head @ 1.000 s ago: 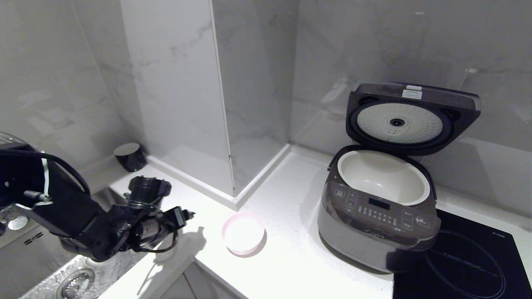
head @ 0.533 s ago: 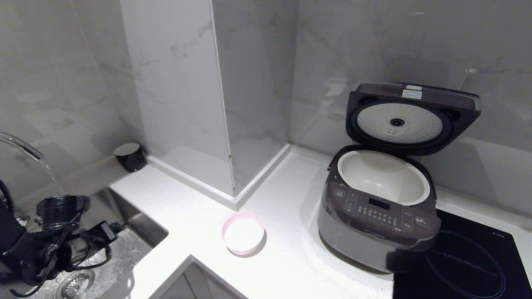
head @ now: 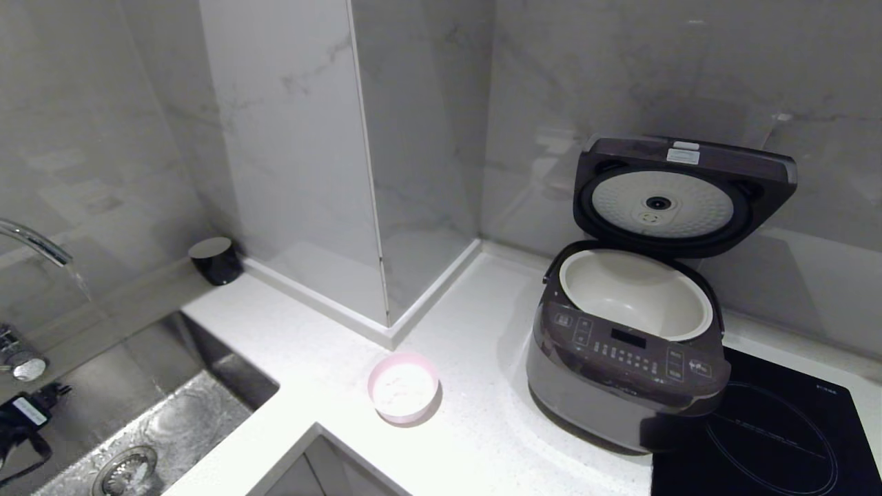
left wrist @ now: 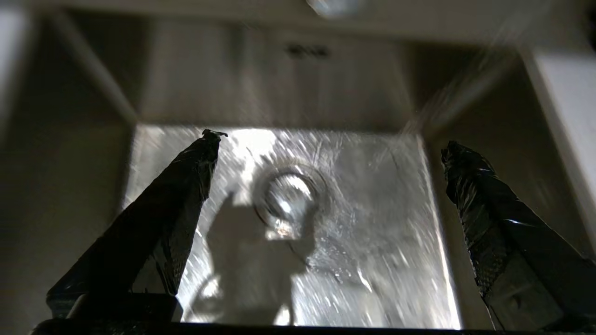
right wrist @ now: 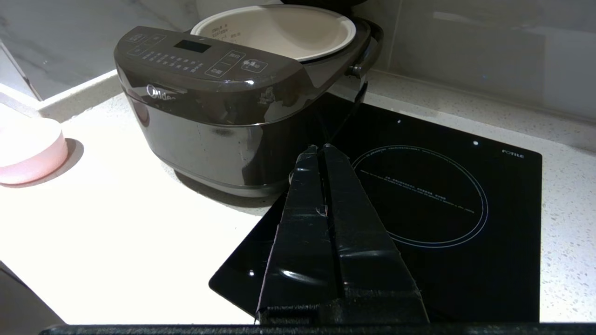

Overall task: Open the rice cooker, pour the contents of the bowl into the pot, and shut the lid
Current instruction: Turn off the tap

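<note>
The rice cooker (head: pixel 623 358) stands on the white counter with its lid (head: pixel 679 196) raised upright, the white dimpled disc facing me. The cream pot (head: pixel 637 293) sits bare inside. To the cooker's left stands the pink bowl (head: pixel 403 388) with whitish contents (head: pixel 402 386) in it. My left gripper (left wrist: pixel 330 142) hangs open and empty over the sink, far left of the bowl; only a bit of that arm (head: pixel 21 420) shows at the head view's edge. My right gripper (right wrist: pixel 319 148) is shut and empty, low over the hob beside the cooker (right wrist: pixel 223 107).
A steel sink (head: pixel 172 420) with a drain (head: pixel 127 470) and a tap (head: pixel 34 242) lies at the left. A black hob (head: pixel 778 427) sits right of the cooker. A marble column (head: pixel 296 158) juts out behind the bowl, with a small black round thing (head: pixel 215 260) beside it.
My left arm has swung left, away from the counter edge near the bowl, to over the sink and almost out of the head view. The bowl and cooker have not moved.
</note>
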Tool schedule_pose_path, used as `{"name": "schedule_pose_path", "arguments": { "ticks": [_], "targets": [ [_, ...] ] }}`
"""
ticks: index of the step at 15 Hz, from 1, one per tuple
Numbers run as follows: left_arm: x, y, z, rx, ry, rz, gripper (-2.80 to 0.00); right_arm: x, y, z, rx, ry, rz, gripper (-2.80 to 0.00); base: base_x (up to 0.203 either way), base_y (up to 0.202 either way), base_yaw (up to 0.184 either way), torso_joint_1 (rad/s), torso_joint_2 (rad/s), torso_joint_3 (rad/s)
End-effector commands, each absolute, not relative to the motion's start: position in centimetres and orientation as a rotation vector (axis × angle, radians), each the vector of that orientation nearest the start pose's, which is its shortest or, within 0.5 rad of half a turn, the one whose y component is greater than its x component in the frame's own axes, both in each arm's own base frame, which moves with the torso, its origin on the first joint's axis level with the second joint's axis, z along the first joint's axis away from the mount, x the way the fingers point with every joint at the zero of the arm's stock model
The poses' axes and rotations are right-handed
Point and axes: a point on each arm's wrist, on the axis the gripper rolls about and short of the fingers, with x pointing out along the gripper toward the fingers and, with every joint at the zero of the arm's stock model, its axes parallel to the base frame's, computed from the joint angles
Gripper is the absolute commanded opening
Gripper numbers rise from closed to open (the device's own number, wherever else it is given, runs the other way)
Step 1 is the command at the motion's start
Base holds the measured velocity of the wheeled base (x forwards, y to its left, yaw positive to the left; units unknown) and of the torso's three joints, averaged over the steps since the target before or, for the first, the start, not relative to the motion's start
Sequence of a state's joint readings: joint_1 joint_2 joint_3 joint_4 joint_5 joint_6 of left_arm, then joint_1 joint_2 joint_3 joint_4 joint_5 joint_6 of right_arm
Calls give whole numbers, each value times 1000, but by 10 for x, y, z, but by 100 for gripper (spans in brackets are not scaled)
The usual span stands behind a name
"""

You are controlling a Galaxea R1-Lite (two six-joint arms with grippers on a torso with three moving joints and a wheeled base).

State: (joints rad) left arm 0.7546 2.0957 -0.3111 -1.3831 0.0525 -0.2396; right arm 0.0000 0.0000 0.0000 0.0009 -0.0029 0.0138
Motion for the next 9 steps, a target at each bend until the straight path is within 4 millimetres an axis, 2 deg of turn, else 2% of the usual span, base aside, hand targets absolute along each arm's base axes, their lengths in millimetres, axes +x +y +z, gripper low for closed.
{"name": "schedule_pose_path", "arguments": {
  "ticks": [1,3,5,9],
  "targets": [
    [196,219,26,-372,260,916,0,-23,0,75,14,0,-3,-280,0,0,0,0,0,0],
    [190,238,27,-359,206,961,0,-23,0,75,14,2,-3,-280,0,0,0,0,0,0],
    [193,245,27,-356,187,966,0,-23,0,75,14,1,-3,-280,0,0,0,0,0,0],
    [221,261,22,-331,135,938,0,-23,0,75,14,2,-3,-280,0,0,0,0,0,0]
  ]
}}
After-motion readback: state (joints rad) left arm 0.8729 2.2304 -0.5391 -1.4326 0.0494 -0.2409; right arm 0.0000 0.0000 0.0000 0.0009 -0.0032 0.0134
